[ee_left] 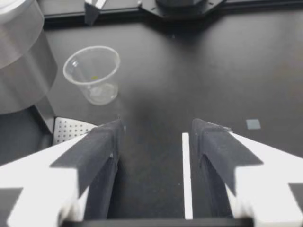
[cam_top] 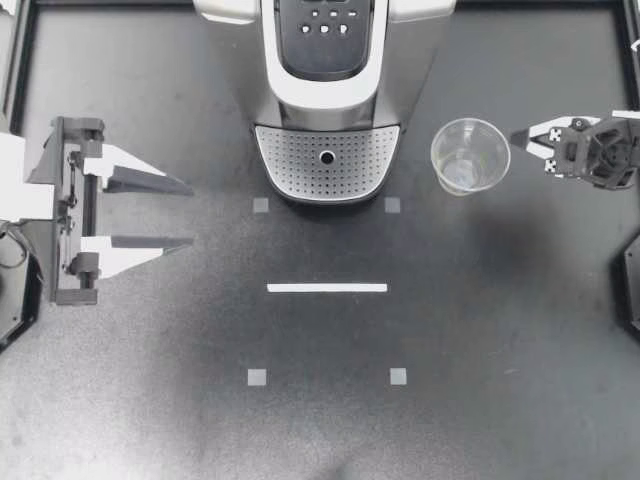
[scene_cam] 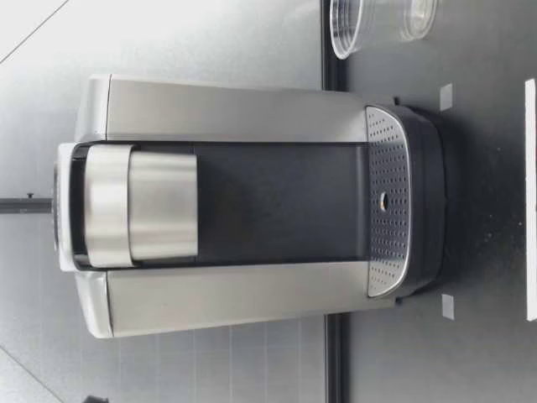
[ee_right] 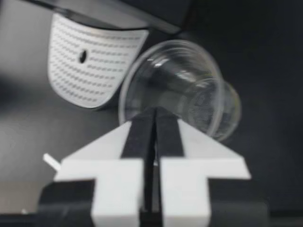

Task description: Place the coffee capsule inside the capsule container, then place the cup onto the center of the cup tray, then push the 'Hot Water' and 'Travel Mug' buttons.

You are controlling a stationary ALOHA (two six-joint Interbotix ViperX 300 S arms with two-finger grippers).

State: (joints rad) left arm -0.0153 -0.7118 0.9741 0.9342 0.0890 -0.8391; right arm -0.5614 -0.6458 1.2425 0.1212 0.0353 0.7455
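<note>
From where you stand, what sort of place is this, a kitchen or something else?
Probably a robotics test bench, not a kitchen: a matte black table marked with a white tape strip and small grey squares, a silver-and-black coffee machine, and my left robot arm and right robot arm flanking it.

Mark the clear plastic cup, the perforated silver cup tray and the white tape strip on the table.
clear plastic cup (cam_top: 470, 156): top view, inside its round rim.
perforated silver cup tray (cam_top: 295, 165): top view, bare perforated plate beside the centre hole.
white tape strip (cam_top: 327, 288): top view, middle of its length.
</note>
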